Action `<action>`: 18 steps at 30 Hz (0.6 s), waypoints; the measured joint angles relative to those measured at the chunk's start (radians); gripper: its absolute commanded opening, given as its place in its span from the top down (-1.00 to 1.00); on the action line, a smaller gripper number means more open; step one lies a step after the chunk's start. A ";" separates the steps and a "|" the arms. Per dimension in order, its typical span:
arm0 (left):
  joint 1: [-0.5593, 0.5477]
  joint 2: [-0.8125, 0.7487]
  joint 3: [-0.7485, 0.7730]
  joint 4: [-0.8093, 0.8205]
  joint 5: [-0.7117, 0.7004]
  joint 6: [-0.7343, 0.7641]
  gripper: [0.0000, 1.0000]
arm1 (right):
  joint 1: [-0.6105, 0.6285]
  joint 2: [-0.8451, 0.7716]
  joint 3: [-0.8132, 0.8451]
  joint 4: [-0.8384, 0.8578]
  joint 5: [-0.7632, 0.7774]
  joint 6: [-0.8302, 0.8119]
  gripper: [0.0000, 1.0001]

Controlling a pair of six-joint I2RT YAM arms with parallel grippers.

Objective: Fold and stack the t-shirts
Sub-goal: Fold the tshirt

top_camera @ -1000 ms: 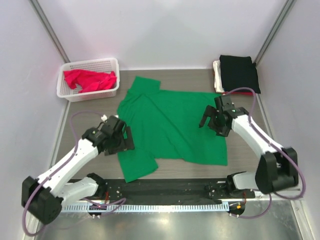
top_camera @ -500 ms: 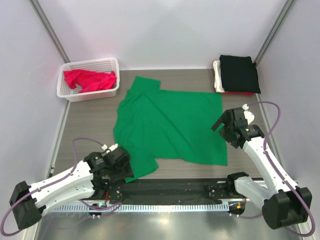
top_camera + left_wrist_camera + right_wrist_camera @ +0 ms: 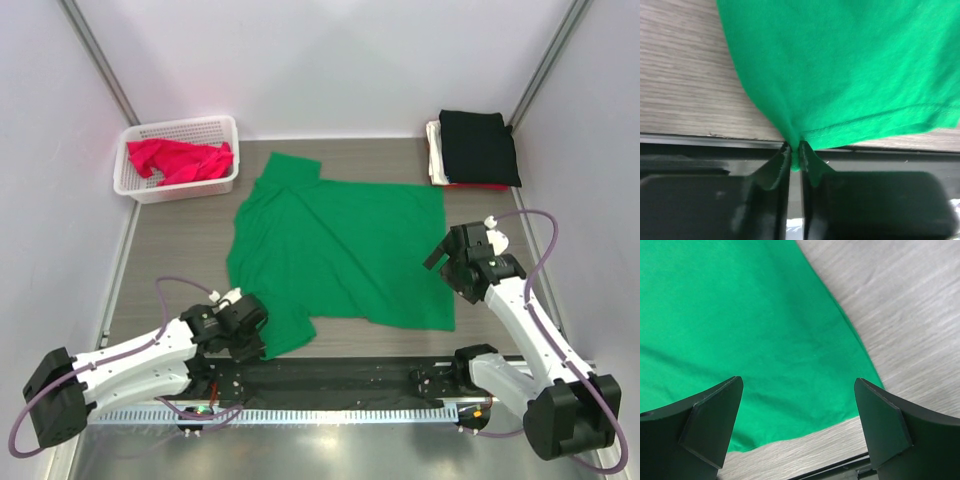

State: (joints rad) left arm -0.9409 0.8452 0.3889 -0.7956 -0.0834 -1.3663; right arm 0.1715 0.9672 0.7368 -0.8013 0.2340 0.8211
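Observation:
A bright green t-shirt [image 3: 340, 250] lies spread flat on the wooden table. My left gripper [image 3: 250, 345] is at its near-left corner, shut on a pinch of the hem. In the left wrist view the green t-shirt [image 3: 850, 75] bunches into the closed left gripper [image 3: 795, 150]. My right gripper [image 3: 445, 262] hovers open over the shirt's near-right part. In the right wrist view the right gripper [image 3: 797, 382] has nothing between its fingers, with the green t-shirt [image 3: 740, 315] and its hem edge below. A red-pink t-shirt [image 3: 180, 160] lies crumpled in the basket.
The white lattice basket [image 3: 130, 187] stands at the back left. A folded black t-shirt [image 3: 478, 145] tops a stack at the back right, with a white one [image 3: 434, 150] and a red edge [image 3: 480, 187] under it. A black rail [image 3: 340, 375] runs along the near edge.
My left arm moved from the shirt's left side toward the near-left corner and closed on the hem. My right arm swung from over the shirt toward its near-right edge, staying open.

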 measured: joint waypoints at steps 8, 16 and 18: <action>0.000 -0.051 0.105 -0.075 -0.137 0.032 1.00 | -0.005 -0.103 -0.137 -0.057 -0.031 0.111 -0.99; 0.035 -0.048 0.220 -0.129 -0.216 0.108 1.00 | -0.005 -0.226 -0.170 -0.136 -0.018 0.200 -0.85; 0.061 -0.050 0.247 -0.150 -0.233 0.135 1.00 | -0.005 -0.185 -0.170 -0.138 -0.021 0.214 -0.71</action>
State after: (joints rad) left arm -0.8795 0.7952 0.6357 -0.9459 -0.3164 -1.2312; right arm 0.1661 0.7822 0.5667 -0.9394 0.2131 1.0348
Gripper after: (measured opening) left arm 0.011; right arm 0.910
